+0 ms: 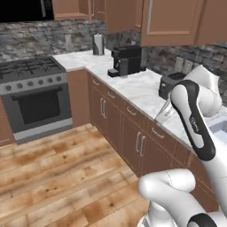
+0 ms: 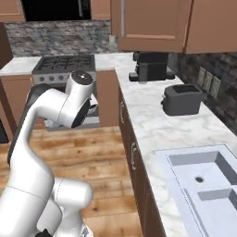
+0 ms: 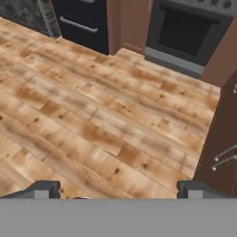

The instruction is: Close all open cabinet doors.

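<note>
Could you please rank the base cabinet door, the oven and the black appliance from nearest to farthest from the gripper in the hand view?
1. base cabinet door, right edge, nearest the gripper.
2. oven, top right, and black appliance, top left: too close to call.

The arm (image 1: 195, 119) is glossy white, built of rounded tubular links with bulbous shoulders. A black band runs lengthwise down one link in the left base view, from about 12 to 5 o'clock on that link, and bears a small pale marking too small to read. In the right base view a link ends in a round cap (image 2: 82, 77) with a grey disc on top, and dark joint rings part the white segments. The fingertips (image 3: 45, 189) are small, dark grey and blocky.
</note>
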